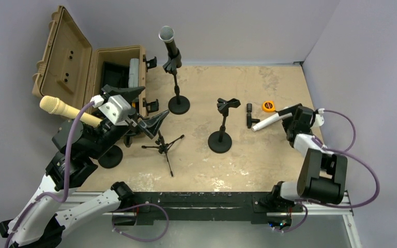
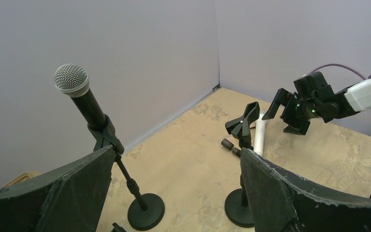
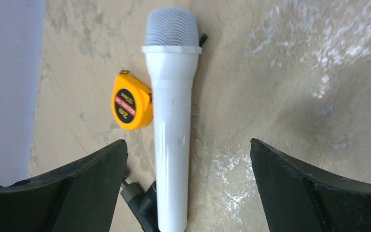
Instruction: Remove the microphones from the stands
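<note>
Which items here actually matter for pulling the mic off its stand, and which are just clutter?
Job:
- black microphone
- the stand clipping it
- left gripper, open, facing it
- maybe the gold microphone; its mount is hidden

Lying about:
- white microphone, flat on the table
- tape measure
- empty stand
- tripod
- case

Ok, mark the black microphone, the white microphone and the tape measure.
black microphone (image 2: 88, 107), left wrist view, on its black handle.
white microphone (image 3: 172, 125), right wrist view, mid body.
tape measure (image 3: 132, 102), right wrist view, orange case face.

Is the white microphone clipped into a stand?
No, the white microphone lies flat on the table, next to the orange tape measure.
</note>
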You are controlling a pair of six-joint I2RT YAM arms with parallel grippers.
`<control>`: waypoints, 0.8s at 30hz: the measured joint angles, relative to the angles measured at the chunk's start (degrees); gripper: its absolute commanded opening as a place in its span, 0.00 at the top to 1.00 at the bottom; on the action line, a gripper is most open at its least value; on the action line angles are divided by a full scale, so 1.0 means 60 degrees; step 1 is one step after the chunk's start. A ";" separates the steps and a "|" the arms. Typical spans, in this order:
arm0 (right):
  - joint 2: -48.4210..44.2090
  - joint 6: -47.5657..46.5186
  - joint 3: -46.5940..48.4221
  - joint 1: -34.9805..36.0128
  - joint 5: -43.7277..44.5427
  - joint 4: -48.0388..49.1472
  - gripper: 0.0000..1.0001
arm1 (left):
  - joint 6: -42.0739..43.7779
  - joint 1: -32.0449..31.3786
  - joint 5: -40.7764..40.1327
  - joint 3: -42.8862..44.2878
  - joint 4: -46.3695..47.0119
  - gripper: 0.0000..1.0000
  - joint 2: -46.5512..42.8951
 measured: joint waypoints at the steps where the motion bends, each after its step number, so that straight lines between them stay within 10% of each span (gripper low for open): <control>1: -0.0310 -0.0095 0.0004 0.0033 0.0157 -0.0124 0.01 | -0.0004 0.0000 -0.0004 -0.0011 0.0018 0.01 0.0000; 10: -0.3260 -0.1931 0.0557 0.1581 0.0969 -0.0510 0.01 | 0.0000 0.0000 -0.0018 -0.0036 0.0029 0.01 0.0051; 24: -0.4441 -0.5005 0.3544 0.2932 -0.3504 0.1297 0.01 | -0.0022 0.0000 -0.0346 0.0051 -0.0204 0.01 -0.0026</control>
